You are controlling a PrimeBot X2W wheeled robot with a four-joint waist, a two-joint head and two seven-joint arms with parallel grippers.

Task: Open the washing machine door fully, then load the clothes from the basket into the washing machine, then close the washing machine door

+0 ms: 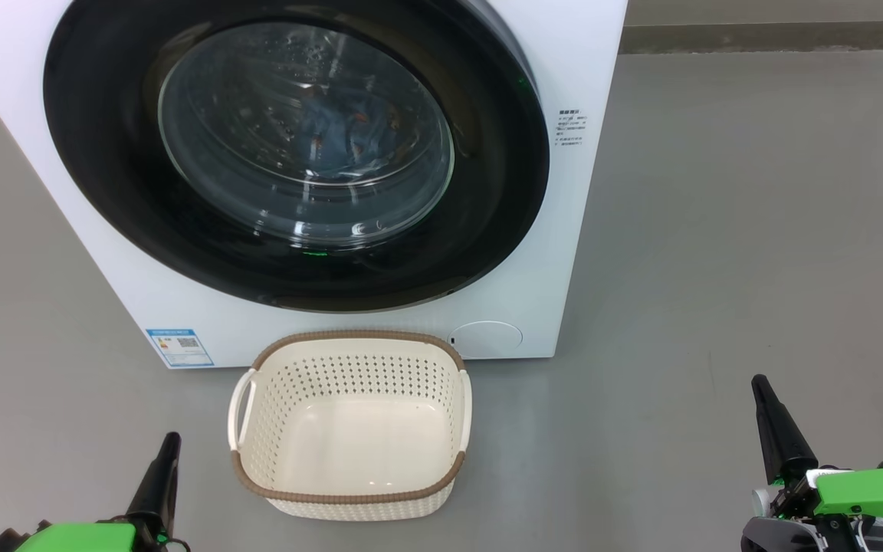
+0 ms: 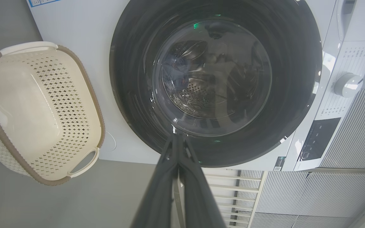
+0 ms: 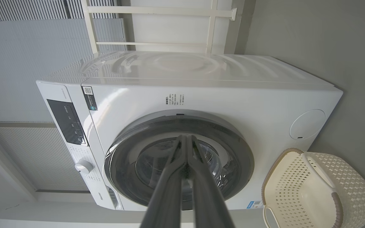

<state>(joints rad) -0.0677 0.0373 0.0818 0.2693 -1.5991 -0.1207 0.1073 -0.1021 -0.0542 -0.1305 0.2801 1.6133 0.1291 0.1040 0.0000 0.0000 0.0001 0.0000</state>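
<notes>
Right, the washing machine [image 1: 533, 307] stands on the grey floor at the top of the head view, w/ its black round door [image 1: 487, 192] shut flush against the front. The basket [image 1: 349, 498] sits on the floor just in front of the machine, below the door, between the two grippers and nearer the left one. The clothes [image 1: 349, 130], blue fabric w/ orange specks, lie inside the drum behind the glass. The left gripper [image 1: 172, 441] and right gripper [image 1: 759, 383] hang low, both w/ fingers pressed together on nothing. Both point toward the door, well apart from it and from the basket.
</notes>
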